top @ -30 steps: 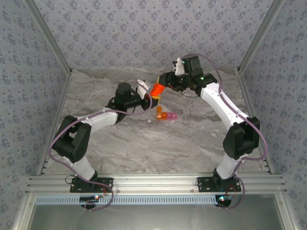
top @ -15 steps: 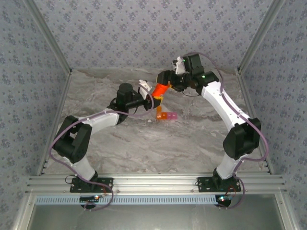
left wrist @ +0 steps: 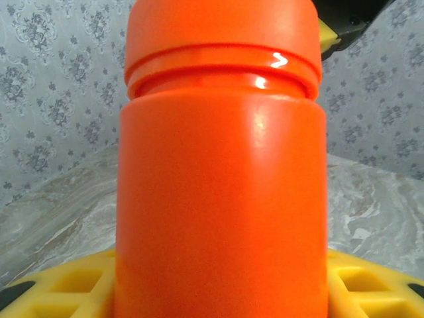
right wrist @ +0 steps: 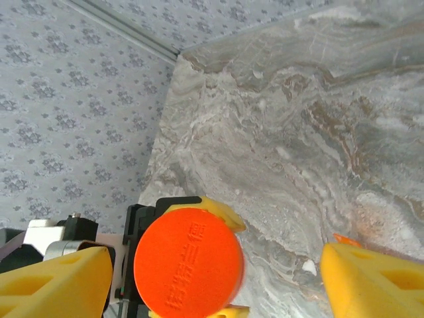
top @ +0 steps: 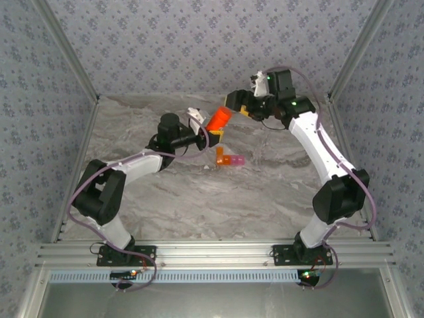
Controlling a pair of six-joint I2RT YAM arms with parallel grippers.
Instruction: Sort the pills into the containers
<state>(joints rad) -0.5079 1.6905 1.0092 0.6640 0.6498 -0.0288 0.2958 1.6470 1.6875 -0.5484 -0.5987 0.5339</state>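
My left gripper (top: 211,127) is shut on a round orange bottle (top: 218,118), held tilted above the table with its cap (right wrist: 189,262) on. In the left wrist view the bottle (left wrist: 218,185) stands between my yellow fingers (left wrist: 59,291). My right gripper (top: 240,105) hangs open just beyond the cap, its fingers (right wrist: 56,278) spread wide on either side and not touching it. The containers (top: 228,159), a tiny joined orange and pink pill box, lie on the table below the bottle. A tiny white speck (right wrist: 308,267) lies on the table; I cannot tell whether it is a pill.
The marbled table (top: 265,192) is walled by patterned panels (top: 199,46) at the back and both sides. An aluminium rail (top: 212,255) carries the arm bases at the near edge.
My right gripper has opened and drawn back up and to the right, away from the bottle's cap. The left gripper has kept hold of the bottle, tipping it slightly more upward.
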